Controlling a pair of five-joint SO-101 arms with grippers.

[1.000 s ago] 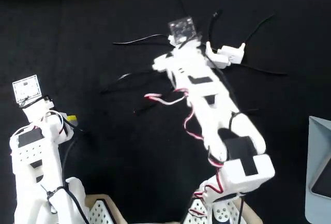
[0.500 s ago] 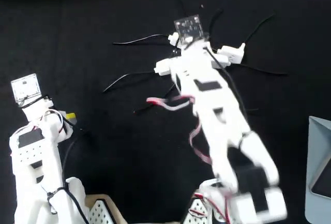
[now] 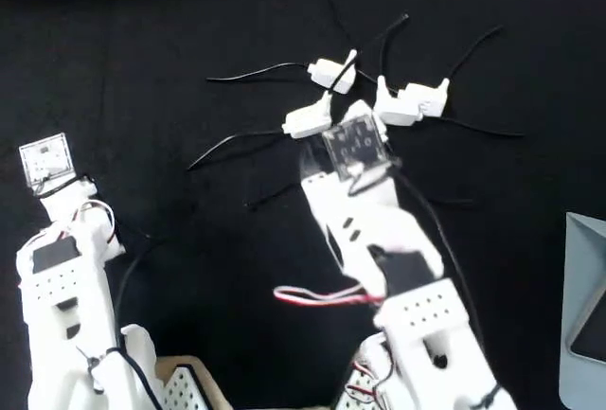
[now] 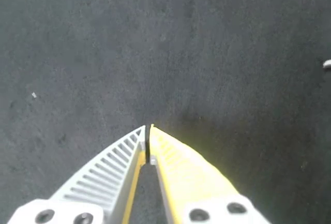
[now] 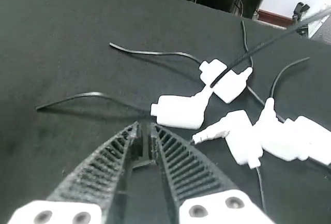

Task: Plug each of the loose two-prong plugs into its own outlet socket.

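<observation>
Just beyond the closed, empty right end effector (image 5: 143,127) lies a white plug (image 5: 178,112) — not touching.

Black-covered table (image 3: 142,69) at which I work. White plug and socket pieces (image 5: 178,111) lie clustered at its far middle: nearest piece (image 3: 306,122), farther piece (image 3: 331,73), and a touching pair (image 3: 412,102) beside them. Thin black cords (image 3: 251,74) trail outward across the cloth.

The white left arm (image 3: 59,282) stands folded up at the near left side, and its white-and-yellow gripper (image 4: 148,130) points downward with the two fingers pressed together. The white right arm (image 3: 374,225) stretches forward in the middle. Its black ribbed gripper (image 5: 145,127) is closed to a narrow slit and holds nothing.
</observation>
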